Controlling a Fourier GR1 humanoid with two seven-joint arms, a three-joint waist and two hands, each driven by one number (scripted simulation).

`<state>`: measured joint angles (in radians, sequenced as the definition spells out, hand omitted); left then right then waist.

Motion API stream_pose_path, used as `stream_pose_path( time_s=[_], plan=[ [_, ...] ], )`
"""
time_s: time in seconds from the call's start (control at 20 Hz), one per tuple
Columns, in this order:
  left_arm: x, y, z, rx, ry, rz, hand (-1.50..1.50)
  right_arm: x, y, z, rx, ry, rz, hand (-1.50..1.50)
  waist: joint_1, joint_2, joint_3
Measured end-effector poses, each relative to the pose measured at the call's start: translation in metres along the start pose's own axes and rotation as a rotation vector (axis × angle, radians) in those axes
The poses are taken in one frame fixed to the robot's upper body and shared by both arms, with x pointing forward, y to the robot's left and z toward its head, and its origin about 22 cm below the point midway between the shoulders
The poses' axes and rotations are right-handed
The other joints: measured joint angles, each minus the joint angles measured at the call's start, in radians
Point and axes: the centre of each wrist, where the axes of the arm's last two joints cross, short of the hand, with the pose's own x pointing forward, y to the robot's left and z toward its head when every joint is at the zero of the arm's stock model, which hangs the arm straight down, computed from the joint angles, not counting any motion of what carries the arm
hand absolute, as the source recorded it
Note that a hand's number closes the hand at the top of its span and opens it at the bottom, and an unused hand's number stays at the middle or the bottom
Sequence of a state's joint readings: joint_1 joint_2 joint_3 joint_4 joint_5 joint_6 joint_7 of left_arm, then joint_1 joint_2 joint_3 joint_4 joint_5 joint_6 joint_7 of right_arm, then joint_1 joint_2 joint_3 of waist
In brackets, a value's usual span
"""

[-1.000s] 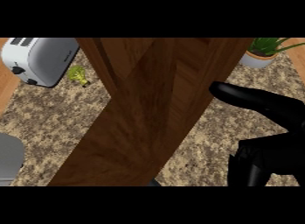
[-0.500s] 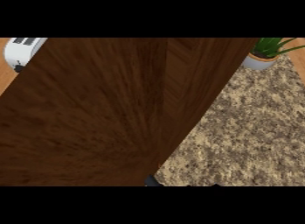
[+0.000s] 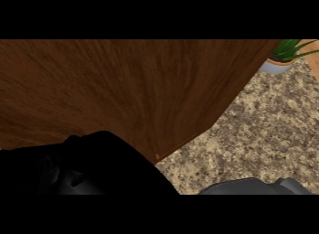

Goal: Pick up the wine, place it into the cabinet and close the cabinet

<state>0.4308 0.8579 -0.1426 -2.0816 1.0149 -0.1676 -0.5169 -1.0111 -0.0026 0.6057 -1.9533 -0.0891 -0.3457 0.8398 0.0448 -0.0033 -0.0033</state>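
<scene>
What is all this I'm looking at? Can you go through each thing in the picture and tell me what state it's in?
Wooden cabinet panel: fills most of the view; whether the cabinet is shut cannot be told.
Right hand: black, at the lower left, in front of the panel's lower edge; fingers not readable.
Grey forearm: at the bottom edge, right; its hand is the black one at the lower left.
Potted plant: upright on the counter.
Wine: not visible.

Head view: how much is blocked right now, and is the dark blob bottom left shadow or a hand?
Head view: a brown wooden panel, presumably the cabinet door, fills most of the frame, evenly lit with no glare. The dark mass bottom left is the right hand, too black to read its fingers. Only a strip of speckled counter and a potted plant show.
</scene>
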Motion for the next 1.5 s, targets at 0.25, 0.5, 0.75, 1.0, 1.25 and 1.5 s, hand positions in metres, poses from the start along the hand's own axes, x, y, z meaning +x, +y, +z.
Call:
stream_pose_path(
  time_s=[0.25, 0.5, 0.75, 1.0, 1.25, 1.5],
  plan=[
    [0.015, 0.014, 0.003, -0.031, 0.006, 0.014, 1.5, -0.009, -0.003, -0.051, -0.093, 0.015, 0.043, 1.5, 0.013, 0.004, 0.001],
    [0.027, 0.026, 0.002, -0.035, 0.002, 0.014, 1.5, -0.024, -0.018, -0.093, -0.17, 0.056, 0.037, 1.5, 0.016, 0.008, 0.001],
    [0.033, 0.035, 0.001, -0.035, -0.001, 0.01, 1.5, -0.049, -0.045, -0.125, -0.25, 0.09, 0.05, 1.5, 0.012, 0.01, 0.001],
    [0.043, 0.038, -0.004, -0.036, -0.009, 0.0, 1.5, -0.07, -0.058, -0.135, -0.248, 0.075, 0.082, 1.5, 0.016, -0.014, 0.0],
    [0.045, 0.041, -0.005, -0.033, -0.018, 0.001, 1.5, -0.084, -0.063, -0.135, -0.227, 0.039, 0.107, 1.5, 0.022, -0.033, -0.004],
    [0.049, 0.039, -0.012, -0.028, -0.031, -0.008, 1.5, -0.093, -0.068, -0.132, -0.191, -0.019, 0.147, 1.5, 0.022, -0.039, -0.013]
  ],
)
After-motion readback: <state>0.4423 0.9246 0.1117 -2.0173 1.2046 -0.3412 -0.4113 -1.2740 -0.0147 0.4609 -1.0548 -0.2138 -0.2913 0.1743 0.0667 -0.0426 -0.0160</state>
